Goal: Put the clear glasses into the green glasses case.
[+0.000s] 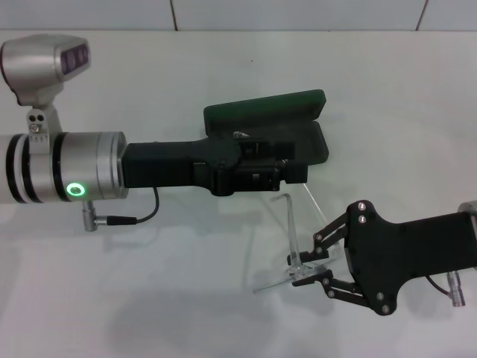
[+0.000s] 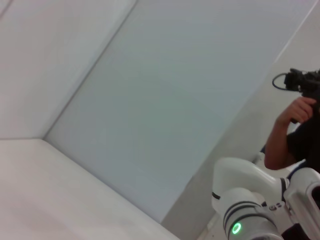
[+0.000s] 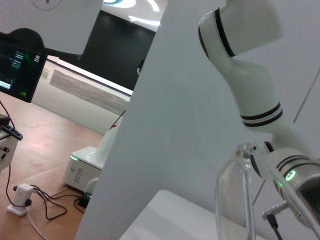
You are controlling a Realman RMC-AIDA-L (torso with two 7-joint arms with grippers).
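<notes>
Head view: the green glasses case [image 1: 298, 112] lies open on the white surface [image 1: 186, 74], toward the far middle, lid tipped back on the far side. The left hand [image 1: 287, 160] reaches in from the left and sits over the case's base, covering most of the lining; whether its fingers are spread or pressed together I cannot tell (the black body hides them). A green ring light glows on the silver left arm [image 1: 74, 175], and a black cable [image 1: 138, 212] loops below it.

The right hand [image 1: 309, 267] comes in from the lower right, near side of the case and apart from it. Its fingers are pinching the clear glasses [image 1: 292, 257] at the front frame. The glasses are off the surface, with one thin arm rising toward the case and a second slanting up beside it.

Right wrist view: a clear lens and frame edge of the glasses [image 3: 235, 200] sits close in front of the camera, with the left arm [image 3: 250, 65] beyond.

Left wrist view: wall panels and a person [image 2: 295, 135] holding a camera; no task items visible.
</notes>
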